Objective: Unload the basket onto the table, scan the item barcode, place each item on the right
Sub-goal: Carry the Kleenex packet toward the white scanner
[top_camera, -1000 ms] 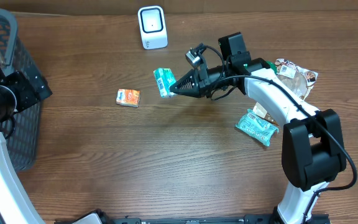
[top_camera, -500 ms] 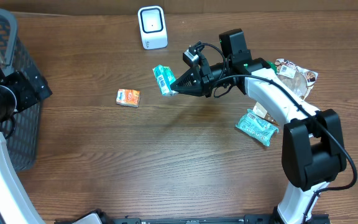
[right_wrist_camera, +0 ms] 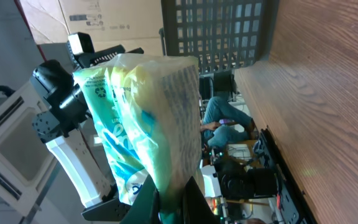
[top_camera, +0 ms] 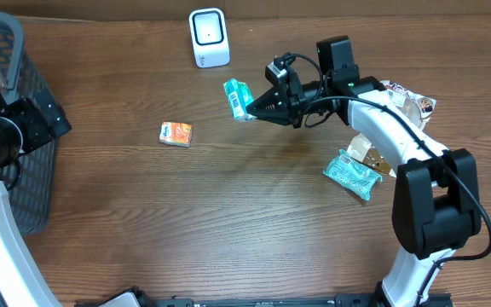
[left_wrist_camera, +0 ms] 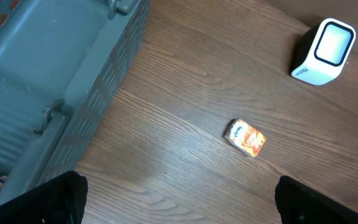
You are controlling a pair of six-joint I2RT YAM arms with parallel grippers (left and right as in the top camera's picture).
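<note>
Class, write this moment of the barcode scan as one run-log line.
step: scan barcode | right gripper: shut on pack, near scanner | left gripper: open, empty | orange box: on table

Right jaws pinch green packet (top_camera: 238,98) near white scanner (top_camera: 209,37); orange box (top_camera: 176,134) well left.

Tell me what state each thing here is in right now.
right gripper, shut on the green packet.
green packet, held off the table, near the white scanner.
left gripper, open, empty.
orange packet, lying flat on the table, untouched.
teal pouch, lying flat on the table's right side.
white scanner, standing upright.
basket, upright, at the left.
</note>
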